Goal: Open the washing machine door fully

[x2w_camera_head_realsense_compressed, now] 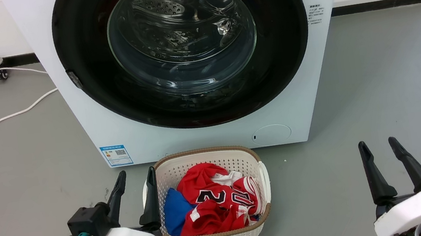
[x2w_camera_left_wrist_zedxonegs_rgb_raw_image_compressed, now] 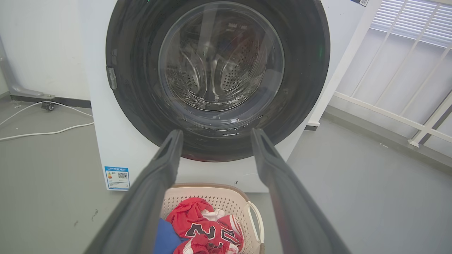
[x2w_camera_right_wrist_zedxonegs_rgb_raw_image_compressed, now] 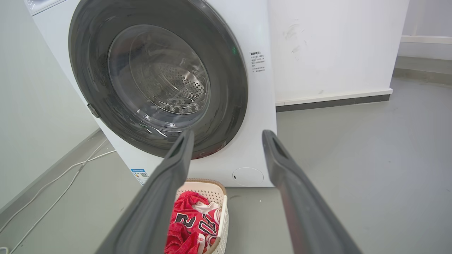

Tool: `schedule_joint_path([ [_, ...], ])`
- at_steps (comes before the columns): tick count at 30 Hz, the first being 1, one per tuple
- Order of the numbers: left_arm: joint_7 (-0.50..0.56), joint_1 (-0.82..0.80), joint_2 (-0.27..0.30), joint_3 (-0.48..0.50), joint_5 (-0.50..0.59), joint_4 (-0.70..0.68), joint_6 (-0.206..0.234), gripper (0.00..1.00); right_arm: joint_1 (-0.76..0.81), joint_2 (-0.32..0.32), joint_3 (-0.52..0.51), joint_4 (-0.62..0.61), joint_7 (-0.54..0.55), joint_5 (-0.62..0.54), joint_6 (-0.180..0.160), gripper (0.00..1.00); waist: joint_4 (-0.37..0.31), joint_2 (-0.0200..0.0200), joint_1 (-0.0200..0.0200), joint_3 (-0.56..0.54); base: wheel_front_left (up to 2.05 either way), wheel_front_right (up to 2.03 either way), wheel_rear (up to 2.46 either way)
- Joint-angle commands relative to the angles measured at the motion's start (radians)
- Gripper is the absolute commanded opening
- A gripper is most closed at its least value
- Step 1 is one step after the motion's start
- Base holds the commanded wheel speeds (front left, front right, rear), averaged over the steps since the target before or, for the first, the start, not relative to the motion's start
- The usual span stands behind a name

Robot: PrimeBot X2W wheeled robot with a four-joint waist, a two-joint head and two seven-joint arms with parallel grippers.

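1. The white washing machine (x2w_camera_head_realsense_compressed: 205,137) is the biggest thing here, so I'm placing everything off it.
2. The washing machine door (x2w_camera_head_realsense_compressed: 183,43) covers nearly the whole front of the machine and sits shut, flush against it. Opening hasn't started, I'd say.
3. A laundry basket (x2w_camera_head_realsense_compressed: 203,151) of red and blue clothes sits on the floor right in front of the machine, just below the door.
4. The left gripper (x2w_camera_head_realsense_compressed: 136,173) hangs in front of the machine beside the basket, fingers spread and holding nothing. The right gripper (x2w_camera_head_realsense_compressed: 376,142) is out past the machine's right corner, also spread and empty. Both are well short of the door.
5. The small grey catch (x2w_camera_head_realsense_compressed: 74,79) on the door's left rim looks like the pull point to me. I'd send the left gripper there, hook in behind the edge, then pull in a wide arc rather than straight back. The elbow should stay clear of the basket.
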Motion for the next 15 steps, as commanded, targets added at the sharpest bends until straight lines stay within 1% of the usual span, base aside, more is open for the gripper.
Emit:
schedule_joint_path([
  [1,-0.009,-0.021,0.004,-0.003,0.019,-0.003,0.003,1.00,0.000,0.001,-0.002,-0.014,-0.006,-0.023,0.002,1.00,0.000,0.0000,0.0000,0.000,0.00,0.00,0.00],
  [15,-0.037,-0.020,-0.001,-0.010,0.110,0.008,-0.006,1.00,0.026,0.011,-0.007,-0.031,-0.017,-0.122,0.002,1.00,-0.002,0.0000,0.0000,-0.003,0.00,0.00,0.00],
])
